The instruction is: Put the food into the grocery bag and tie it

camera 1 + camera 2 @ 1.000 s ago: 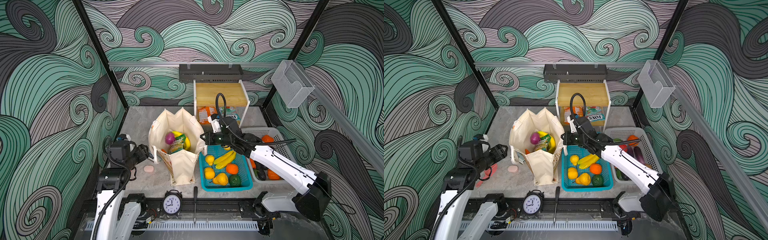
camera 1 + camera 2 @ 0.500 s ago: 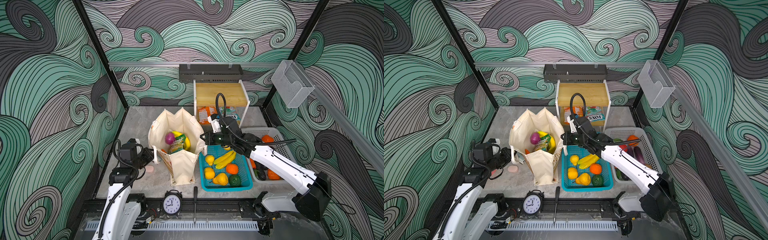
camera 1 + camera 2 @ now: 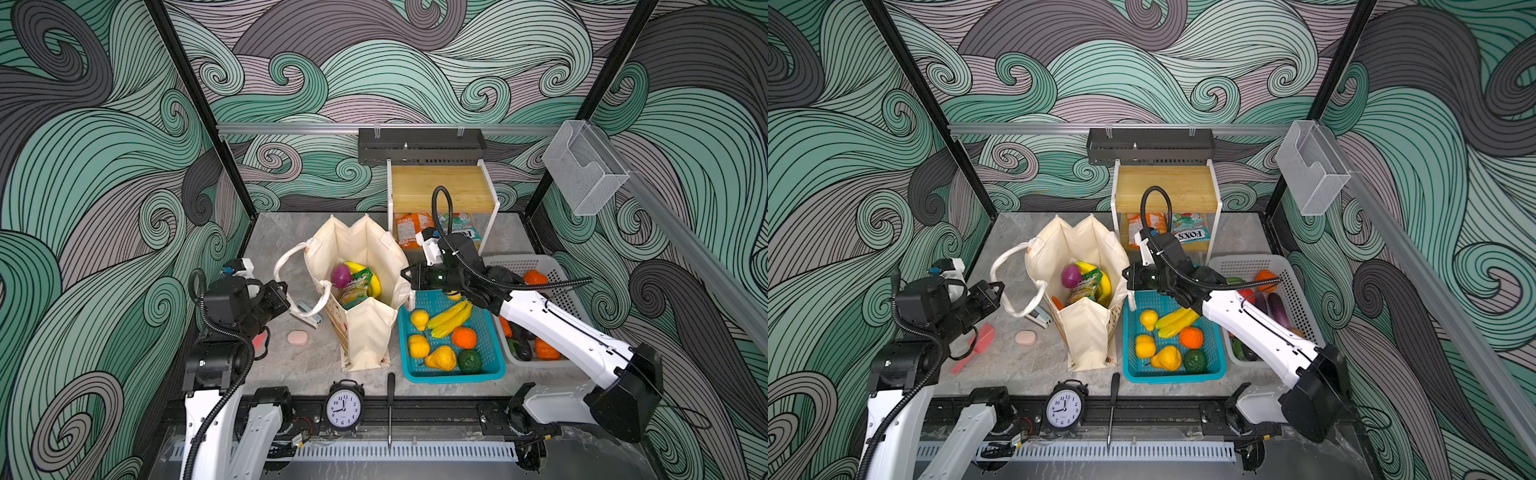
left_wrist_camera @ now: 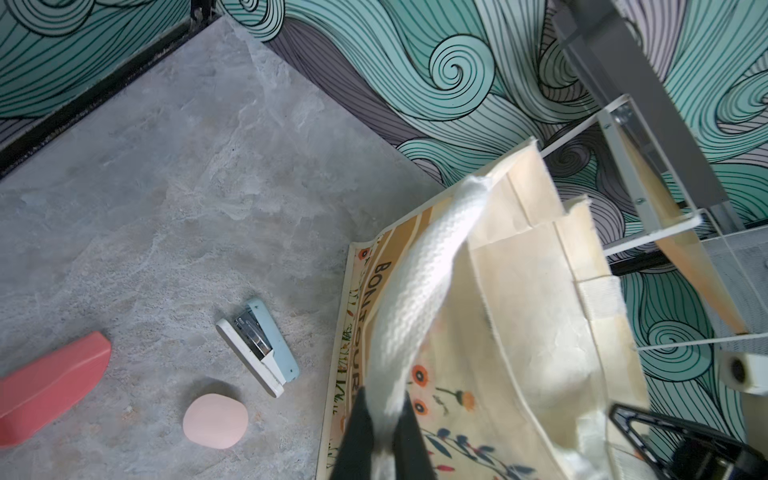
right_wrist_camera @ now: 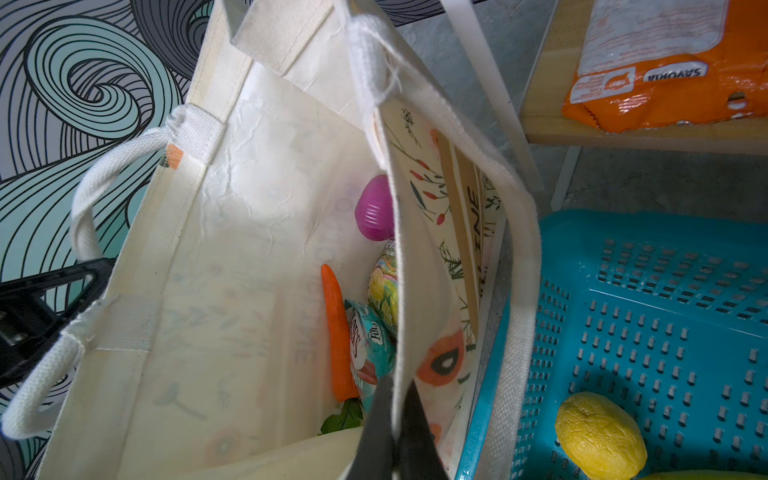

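Canvas grocery bag (image 3: 365, 332) loaded, knot not made.
You had left gripper (image 4: 382, 419) clamped on one rope handle (image 4: 419, 291), right gripper (image 5: 395, 399) pinched shut on the bag wall across from it; onion (image 3: 340, 275), carrot (image 5: 337, 332) and packets (image 5: 368, 340) sat inside between them. Loading looked mostly done; second handle (image 5: 519, 270) hung loose beside right gripper, tying was left.

Top views overlook the whole table (image 3: 286, 237); wrist views closely share the grocery bag (image 4: 540, 332).
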Robot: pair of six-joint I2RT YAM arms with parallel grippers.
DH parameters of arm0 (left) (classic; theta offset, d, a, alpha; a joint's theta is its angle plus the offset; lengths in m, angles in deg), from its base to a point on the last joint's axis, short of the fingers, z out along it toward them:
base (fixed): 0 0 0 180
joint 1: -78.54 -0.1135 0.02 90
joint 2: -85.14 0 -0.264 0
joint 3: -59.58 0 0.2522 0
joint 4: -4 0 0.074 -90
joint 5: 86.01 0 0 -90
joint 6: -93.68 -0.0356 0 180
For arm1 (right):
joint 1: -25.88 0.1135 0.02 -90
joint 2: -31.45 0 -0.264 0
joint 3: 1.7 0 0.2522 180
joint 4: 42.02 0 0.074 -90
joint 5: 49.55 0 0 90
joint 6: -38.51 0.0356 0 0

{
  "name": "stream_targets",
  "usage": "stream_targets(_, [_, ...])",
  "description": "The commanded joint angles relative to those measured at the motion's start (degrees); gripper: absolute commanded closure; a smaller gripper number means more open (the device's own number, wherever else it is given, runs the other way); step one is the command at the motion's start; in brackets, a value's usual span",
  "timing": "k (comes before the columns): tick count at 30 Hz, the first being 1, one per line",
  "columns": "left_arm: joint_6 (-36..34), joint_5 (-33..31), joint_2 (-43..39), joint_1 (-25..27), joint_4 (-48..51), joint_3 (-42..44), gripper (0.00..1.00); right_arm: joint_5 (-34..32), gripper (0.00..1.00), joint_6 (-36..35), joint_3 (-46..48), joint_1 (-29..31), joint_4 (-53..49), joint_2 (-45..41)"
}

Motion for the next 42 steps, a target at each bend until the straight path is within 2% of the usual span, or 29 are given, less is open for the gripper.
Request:
stream_targets(1, [-0.30, 6.88, 1.60, -0.49, -1.21, -4.53, 0.78, -0.43, 1.00, -1.35, -0.13, -0.26, -0.77, 0.81])
stream_targets(5, [3.62, 13.70, 4.72, -0.49, -8.72, -1.85, 0.73, -0.14, 1.00, -1.18, -0.06, -0.26, -0.63, 0.69])
stream_targets(8, [4.38, 11.47, 4.63, -0.57, -10.96, -0.84, 0.72, -0.10, 1.00, -1.08, 0.20, -0.26, -0.65, 0.34])
stream_targets(12, [2.45, 8.01, 5.64, -0.58, -8.58, -5.12, 0.71, -0.09, 1.00, -1.06, 0.48, -0.26, -0.36, 0.23])
stream_targets(17, [1.87, 7.61, 6.68, -0.58, -8.29, -9.10, 0.64, -0.09, 1.00, -1.23, 0.39, -0.27, -0.30, 0.95])
stream_targets(18, [2.03, 7.64, 6.73, -0.58, -9.31, -8.83, 0.64, -0.14, 1.00, -1.10, 0.44, -0.31, -0.17, 1.03])
stream_targets(21, [2.39, 9.76, 8.50, -0.62, -10.82, -8.36, 0.85, -0.05, 0.99, -1.09, 0.57, -0.34, -0.06, 1.04])
stream_targets(23, [2.07, 10.40, 9.50, -0.67, -10.58, -8.50, 0.92, 0.24, 0.91, -1.11, 0.70, -0.43, 0.20, 0.82])
stream_targets(25, [1.46, 9.89, 9.53, -0.67, -10.46, -8.19, 0.94, 1.50, 0.72, -0.68, 1.30, -0.97, 0.36, 0.07])
stream_targets(27, [0.75, 9.33, 9.09, -0.67, -10.47, -7.30, 0.96, 3.02, 0.47, -0.03, 2.50, -1.93, 3.63, -1.52])
stream_targets(30, [-0.61, 8.03, 8.63, -0.70, -9.92, -6.07, 0.96, 5.17, 0.27, 0.94, 4.57, -4.44, 5.44, -4.89])
stream_targets(32, [-1.47, 7.03, 8.12, -0.76, -9.67, -5.40, 0.96, 5.21, 0.19, 1.20, 6.08, -6.17, 5.51, -7.39])
stream_targets(34, [-2.44, 6.31, 7.51, -0.76, -9.77, -4.86, 0.96, 4.85, 0.16, 1.70, 8.09, -8.04, 5.34, -9.69])
stream_targets(37, [-3.43, 5.48, 7.00, -0.76, -10.11, -4.14, 0.95, 4.36, 0.16, 1.82, 10.91, -10.53, 3.70, -11.13])
stream_targets(40, [-3.92, 6.03, 6.63, -0.76, -11.28, -2.78, 0.95, 4.80, 0.19, 3.01, 13.91, -11.47, 4.12, -9.94])
stream_targets(42, [-3.82, 7.06, 6.32, -0.74, -12.64, -1.58, 0.95, 7.83, 0.21, 3.57, 15.13, -11.46, 5.97, -7.62])
